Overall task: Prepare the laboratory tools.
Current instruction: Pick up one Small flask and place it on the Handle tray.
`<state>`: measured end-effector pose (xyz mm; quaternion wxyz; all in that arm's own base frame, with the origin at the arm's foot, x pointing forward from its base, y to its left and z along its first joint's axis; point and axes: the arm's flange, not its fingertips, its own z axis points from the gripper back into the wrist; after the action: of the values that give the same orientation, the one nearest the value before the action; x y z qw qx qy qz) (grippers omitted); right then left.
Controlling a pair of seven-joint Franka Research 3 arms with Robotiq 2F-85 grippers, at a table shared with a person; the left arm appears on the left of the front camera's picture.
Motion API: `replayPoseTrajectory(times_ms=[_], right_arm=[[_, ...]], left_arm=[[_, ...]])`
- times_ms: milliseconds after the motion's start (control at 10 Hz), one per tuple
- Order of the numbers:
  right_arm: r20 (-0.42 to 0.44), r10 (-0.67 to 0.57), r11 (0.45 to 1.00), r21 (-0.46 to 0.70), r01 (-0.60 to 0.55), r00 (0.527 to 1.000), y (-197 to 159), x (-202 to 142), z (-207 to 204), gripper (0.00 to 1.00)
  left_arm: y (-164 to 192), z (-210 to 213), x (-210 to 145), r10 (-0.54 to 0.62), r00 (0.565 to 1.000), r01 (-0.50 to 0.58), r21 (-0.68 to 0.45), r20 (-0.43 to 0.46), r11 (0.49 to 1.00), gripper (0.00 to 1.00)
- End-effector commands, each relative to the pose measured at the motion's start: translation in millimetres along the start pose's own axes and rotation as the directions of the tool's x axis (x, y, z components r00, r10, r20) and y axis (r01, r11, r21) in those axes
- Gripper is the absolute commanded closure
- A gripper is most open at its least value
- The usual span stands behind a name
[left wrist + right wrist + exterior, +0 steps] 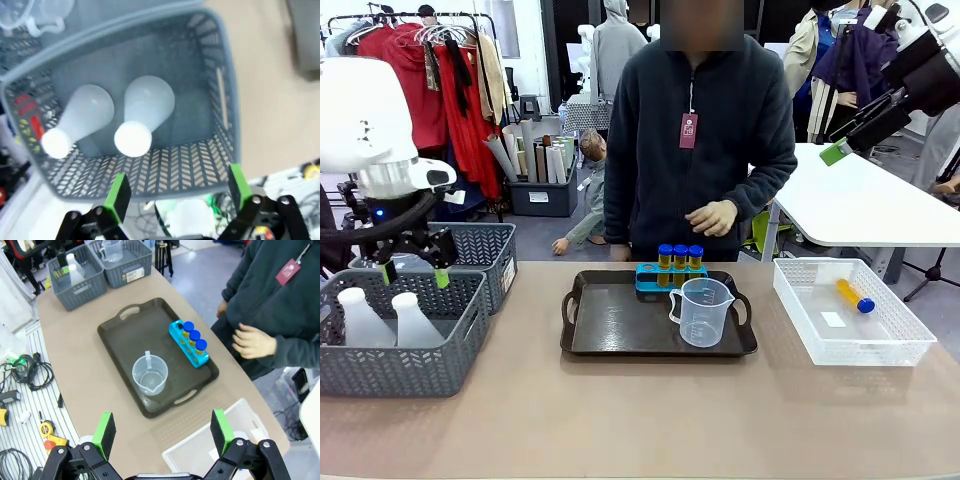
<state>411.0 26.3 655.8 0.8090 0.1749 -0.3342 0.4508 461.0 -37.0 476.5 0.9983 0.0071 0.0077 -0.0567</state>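
Note:
Two white conical flasks [390, 318] [145, 112] stand in a grey basket [420, 370] [220, 75] at the front left. My left gripper [414, 275] [178, 192] hangs open just above that basket's back rim, holding nothing. On the dark tray [620, 335] [120, 335] stand a clear measuring cup [702, 312] [150, 374] and a blue rack with three blue-capped amber tubes [679, 257] [194, 341]. Another tube [855, 296] lies in the white basket [880, 345]. My right gripper [850, 135] [162, 432] is open, raised high at the right.
A second grey basket [485, 250] [127, 262] behind the first holds a clear cup [111, 249]. A person stands at the far side, one hand [712, 217] [255, 340] just beyond the rack. Bare tabletop runs along the front edge.

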Motion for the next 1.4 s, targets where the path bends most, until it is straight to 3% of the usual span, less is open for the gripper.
replayPoseTrajectory(times_ms=[0, 400, 800, 1300], right_arm=[[0.023, 0.003, 1.000, 0.013, -0.003, 1.000, -1.0, 1.2, -0.3, 0.00], [0.023, 0.003, 1.000, 0.013, -0.003, 1.000, -1.0, 1.2, -0.3, 0.00], [0.023, 0.003, 1.000, 0.013, -0.003, 1.000, -1.0, 1.2, -0.3, 0.00], [0.023, 0.003, 1.000, 0.013, -0.003, 1.000, -1.0, 1.2, -0.3, 0.00]], left_arm=[[18.1, -20.7, -0.8, 0.074, 0.997, -0.074, -0.008, 0.015, 0.997, 0.00], [47.9, -45.7, 3.8, 0.070, 0.996, -0.069, -0.020, 0.052, 0.997, 0.00], [46.5, -56.1, 10.3, 0.020, 0.999, -0.019, -0.050, 0.037, 0.999, 0.00], [44.5, -56.8, 9.9, 0.008, 0.999, -0.006, -0.046, 0.033, 0.999, 0.97]])
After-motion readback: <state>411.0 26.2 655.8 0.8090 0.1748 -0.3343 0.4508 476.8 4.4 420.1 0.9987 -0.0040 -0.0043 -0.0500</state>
